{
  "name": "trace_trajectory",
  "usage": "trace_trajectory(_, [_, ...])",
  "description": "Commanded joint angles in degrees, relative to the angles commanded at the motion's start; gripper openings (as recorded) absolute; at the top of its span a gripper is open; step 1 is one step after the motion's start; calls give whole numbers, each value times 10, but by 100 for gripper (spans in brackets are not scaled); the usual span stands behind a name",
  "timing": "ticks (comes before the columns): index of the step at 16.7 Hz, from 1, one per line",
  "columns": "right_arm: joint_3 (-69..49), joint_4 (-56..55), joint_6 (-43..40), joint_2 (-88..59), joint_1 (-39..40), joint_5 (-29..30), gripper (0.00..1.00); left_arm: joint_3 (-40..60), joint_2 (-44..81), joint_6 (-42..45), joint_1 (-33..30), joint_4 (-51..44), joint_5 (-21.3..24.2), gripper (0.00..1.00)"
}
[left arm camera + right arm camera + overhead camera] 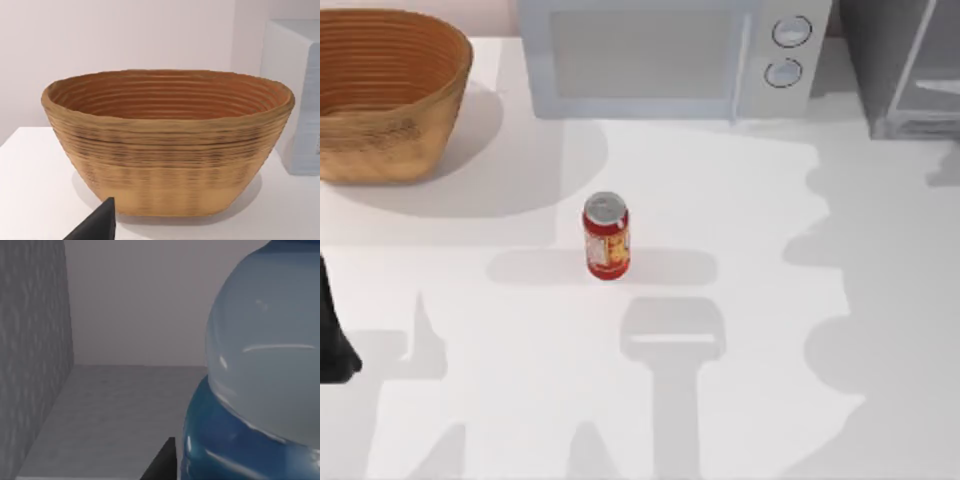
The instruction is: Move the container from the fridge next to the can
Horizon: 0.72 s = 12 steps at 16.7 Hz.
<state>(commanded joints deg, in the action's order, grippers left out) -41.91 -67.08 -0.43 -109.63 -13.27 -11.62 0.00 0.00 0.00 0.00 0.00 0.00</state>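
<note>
The container (260,390), a clear bottle with a blue label band, looms very close in the right wrist view. It is held in my right gripper, in front of the grey floor inside the fridge (115,410), whose textured side wall is beside it. A dark part of my right gripper (161,462) sits right against the bottle's lower side. In the top view the fridge (905,70) is at the back right corner. The red can (606,237) stands upright mid-table. My left gripper (332,340) stays parked at the left edge.
A woven brown basket (385,90) stands at the back left and is also close ahead in the left wrist view (167,145). A white microwave (670,55) with two knobs stands at the back, between basket and fridge. Bare table surrounds the can.
</note>
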Motion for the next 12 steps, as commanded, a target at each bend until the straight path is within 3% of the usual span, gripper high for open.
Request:
trace_trajectory(3, [4, -40, -1, -39, 108, 106, 0, 0, 0, 0, 0, 0, 0, 100])
trace_trajectory(9, [23, -124, -1, -102, 395, 389, 0, 0, 0, 0, 0, 0, 0, 100])
trace_trajectory(12, [34, -153, -1, -116, 500, 494, 0, 0, 0, 0, 0, 0, 0, 100])
